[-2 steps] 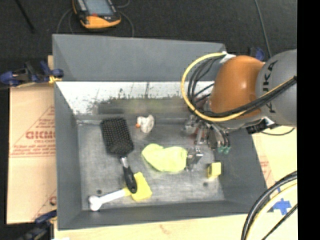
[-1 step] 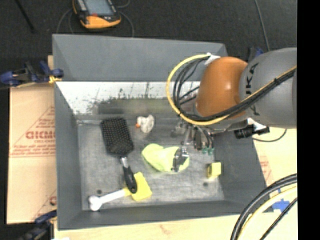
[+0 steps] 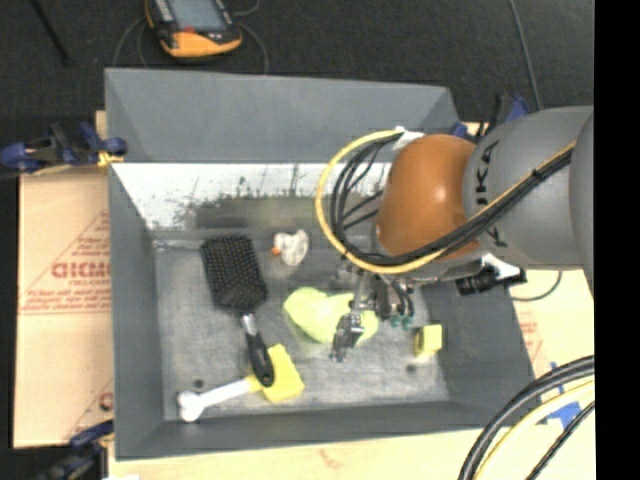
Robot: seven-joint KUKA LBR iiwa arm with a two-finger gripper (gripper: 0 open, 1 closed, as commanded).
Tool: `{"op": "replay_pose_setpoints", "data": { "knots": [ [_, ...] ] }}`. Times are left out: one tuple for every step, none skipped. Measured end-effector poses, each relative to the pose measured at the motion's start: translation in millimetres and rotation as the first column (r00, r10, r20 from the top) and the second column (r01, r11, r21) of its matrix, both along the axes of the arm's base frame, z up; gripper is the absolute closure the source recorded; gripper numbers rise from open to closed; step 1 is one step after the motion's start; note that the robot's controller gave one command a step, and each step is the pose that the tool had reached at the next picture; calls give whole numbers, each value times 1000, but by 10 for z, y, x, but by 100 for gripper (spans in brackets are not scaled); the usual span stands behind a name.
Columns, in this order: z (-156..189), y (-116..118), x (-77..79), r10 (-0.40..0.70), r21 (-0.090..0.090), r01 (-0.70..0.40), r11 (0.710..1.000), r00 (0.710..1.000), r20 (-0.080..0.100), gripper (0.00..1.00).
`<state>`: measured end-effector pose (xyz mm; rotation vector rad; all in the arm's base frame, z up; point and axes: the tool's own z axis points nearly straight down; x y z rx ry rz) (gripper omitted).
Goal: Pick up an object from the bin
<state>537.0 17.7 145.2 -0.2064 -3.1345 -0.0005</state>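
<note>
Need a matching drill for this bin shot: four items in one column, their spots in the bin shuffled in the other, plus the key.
Things:
1. black hairbrush
2. white bone-shaped toy
3. small white crumpled thing
4. small yellow piece

Places in the bin:
A. close to the back wall
B. lower-left corner of the floor in this view
C. right side of the floor
D. left of centre, bristle head towards the back wall

Pairs: 1-D, 2-B, 3-A, 4-C
</note>
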Motion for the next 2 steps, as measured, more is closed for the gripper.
{"op": "replay_pose_setpoints", "data": {
  "knots": [
    [-447, -49, -38, -167, 3, 167, 986, 986, 11, 0],
    [-714, -81, 7, -263, 2, 263, 965, 965, 4, 100]
  ]
}}
